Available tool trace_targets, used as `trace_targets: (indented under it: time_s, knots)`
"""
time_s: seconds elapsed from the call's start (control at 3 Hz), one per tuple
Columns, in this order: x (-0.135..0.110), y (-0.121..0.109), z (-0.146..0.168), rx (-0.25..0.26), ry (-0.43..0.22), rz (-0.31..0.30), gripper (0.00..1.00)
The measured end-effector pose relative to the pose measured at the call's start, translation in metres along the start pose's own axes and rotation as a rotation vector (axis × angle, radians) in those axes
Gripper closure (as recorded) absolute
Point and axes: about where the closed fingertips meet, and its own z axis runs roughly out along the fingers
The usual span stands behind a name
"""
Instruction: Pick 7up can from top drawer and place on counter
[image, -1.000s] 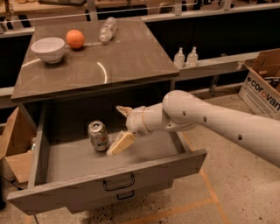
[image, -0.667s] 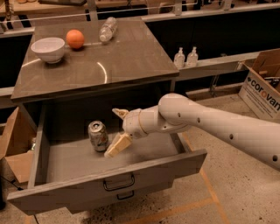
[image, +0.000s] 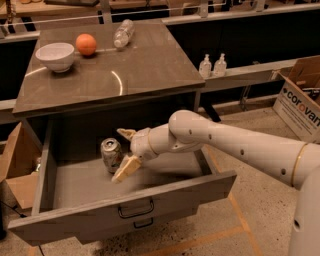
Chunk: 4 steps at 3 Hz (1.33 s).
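Drawers sat nearest, at the bottom of the frame: the top drawer (image: 90, 225) was pulled wide out, its flat front carrying one dark bail handle (image: 136, 209), and below it showed one lower drawer front (image: 150, 227) with a smaller handle.

Inside the open drawer, left of the frame's centre, one 7up can (image: 110, 150) stood upright on the grey floor, toward the back. The gripper (image: 119, 155) was down in the drawer at the can, its two tan fingers (image: 126, 168) spread apart, one reaching behind the can and one in front of it, so the can stood between them. Whether either finger touched it could not be told.

One white arm (image: 240, 150) came in from the lower right edge, rose leftward over the drawer's right wall, bent at a rounded joint and dipped to the wrist.

Above lay the counter (image: 150, 70), filling the upper left. On it were one white bowl (image: 55, 56), one orange (image: 86, 44) just right of the bowl, and one clear plastic bottle (image: 123, 33) lying on its side at the far edge.

Two cardboard boxes flanked the cabinet, one at the left edge (image: 20, 160) and one at the right edge (image: 300, 100). Farther back, two small bottles (image: 213, 65) stood side by side on a ledge.
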Motion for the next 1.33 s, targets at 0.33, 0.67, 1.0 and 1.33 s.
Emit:
trace_targets:
  time_s: [0.33,0.67,1.0,1.33]
  knots:
    - [0.009,-0.003,0.02,-0.036,-0.012,-0.015,0.0]
    - [0.017,-0.007,0.034,-0.058,-0.02,-0.018,0.17]
    - [0.017,-0.007,0.048,-0.082,-0.033,-0.015,0.41]
    - [0.013,-0.007,0.057,-0.102,-0.048,-0.02,0.64]
